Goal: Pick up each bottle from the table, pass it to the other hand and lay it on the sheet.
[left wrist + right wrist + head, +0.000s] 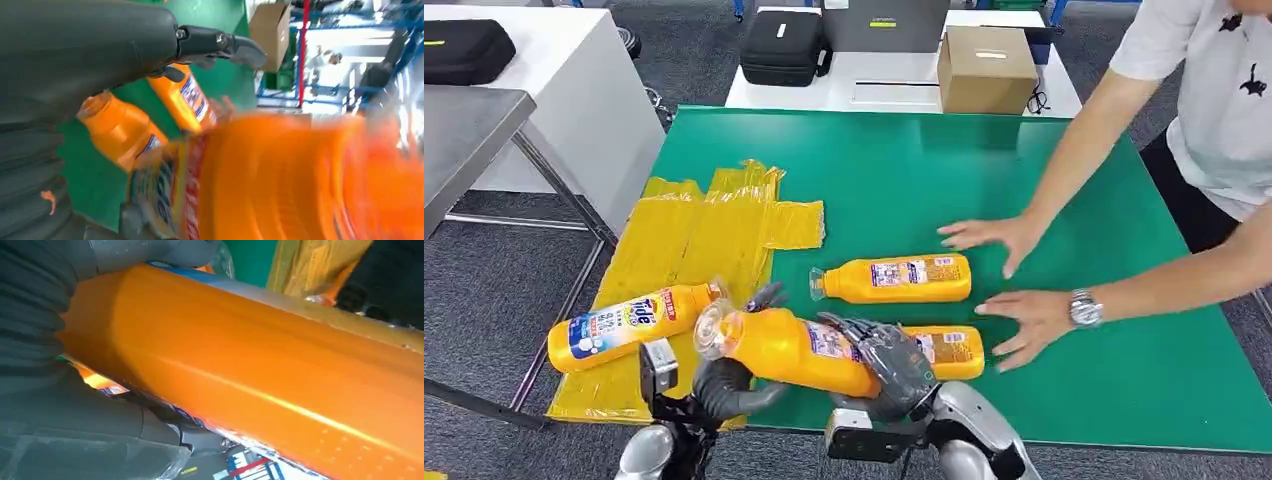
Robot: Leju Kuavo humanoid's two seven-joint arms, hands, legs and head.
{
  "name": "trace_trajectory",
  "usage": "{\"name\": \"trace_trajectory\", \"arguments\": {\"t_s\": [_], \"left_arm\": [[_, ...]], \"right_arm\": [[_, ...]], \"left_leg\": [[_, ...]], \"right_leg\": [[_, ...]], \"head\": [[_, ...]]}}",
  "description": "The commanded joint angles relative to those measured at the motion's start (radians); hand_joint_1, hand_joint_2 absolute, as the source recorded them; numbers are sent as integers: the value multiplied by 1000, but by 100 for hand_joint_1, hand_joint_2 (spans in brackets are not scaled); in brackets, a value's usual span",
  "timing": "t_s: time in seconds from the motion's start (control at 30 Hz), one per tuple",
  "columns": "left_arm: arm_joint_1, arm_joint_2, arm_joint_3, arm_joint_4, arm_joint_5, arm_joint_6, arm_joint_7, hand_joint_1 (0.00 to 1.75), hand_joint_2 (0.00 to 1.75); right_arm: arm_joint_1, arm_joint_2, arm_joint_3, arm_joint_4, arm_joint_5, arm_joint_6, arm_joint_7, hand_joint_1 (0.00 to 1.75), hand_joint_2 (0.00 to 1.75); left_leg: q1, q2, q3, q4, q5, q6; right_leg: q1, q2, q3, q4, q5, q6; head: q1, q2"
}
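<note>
1. Orange plastic shows where things stand: one bottle with a Tide label (629, 325) already lies on the yellow sheet (714, 225) at the left of the green desk (984, 160), so I judge one delivery done.
2. A second bottle, the held bottle (789, 350), is raised near the front edge of the desk, between the two hands, cap end towards the sheet. The right hand (889, 365) is clamped round its body, dark fingers wrapping over the label.
3. The left hand (724, 385) reaches up under the cap end with its fingers stretched out around the bottle; whether it has a firm hold or only touches, I cannot tell. I judge this to be the hand-over, not yet finished.
4. Left to do, by my reading: complete the pass, lay this bottle on the sheet, then fetch the remaining two. One, the middle bottle (894, 279), lies on the bare desk; another, the near bottle (954, 350), lies just behind the right hand.
5. A person's hands (1024, 300) rest flat on the desk beside those two bottles.
6. Hard to make out: the near bottle is half covered by the right hand. In the left wrist view the held bottle is an orange blur, and in the right wrist view it hides the fingers beyond it.
</note>
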Motion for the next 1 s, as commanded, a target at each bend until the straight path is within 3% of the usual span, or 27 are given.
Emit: {"name": "trace_trajectory", "arguments": {"t_s": [0.03, 0.8, 0.83, 0.87, 0.93, 1.0], "left_arm": [[-18, 44, -48, 48, -1, 12, 1, 0, 175], [-18, 63, -93, 39, -14, 13, -12, 0, 175], [-19, 68, -98, 37, -24, 16, -25, 108, 175], [-22, 71, -103, 39, -25, 12, -30, 173, 175], [-24, 77, -110, 35, -28, 7, -49, 175, 175], [-24, 80, -111, 26, -32, 7, -69, 175, 175]], "right_arm": [[-48, -37, 73, 65, -1, -1, 4, 175, 175], [-81, -41, 189, 151, 47, 47, 24, 175, 175], [-82, -40, 195, 161, 48, 48, 26, 175, 175], [-85, -42, 199, 170, 46, 50, 29, 175, 175], [-90, -41, 198, 186, 37, 54, 35, 175, 175], [-97, -43, 194, 210, 34, 54, 45, 155, 175]], "left_leg": [[1, 0, 4, -1, -1, -2], [1, -1, 2, -1, 0, -1], [2, -1, 4, -1, -1, -2], [1, -1, 3, -1, 0, -1], [2, -1, 4, -1, -1, -2], [1, -1, 2, -1, 0, -1]], "right_leg": [[1, 1, 4, -2, -1, -1], [1, 0, 2, -1, 0, -1], [2, -1, 4, -2, -1, -2], [1, -1, 3, -1, 0, -1], [2, -1, 4, -2, 0, -2], [1, -1, 2, -1, 0, -1]], "head": [[0, 0], [0, 0], [0, 0], [0, 0], [0, 0], [0, 0]]}}
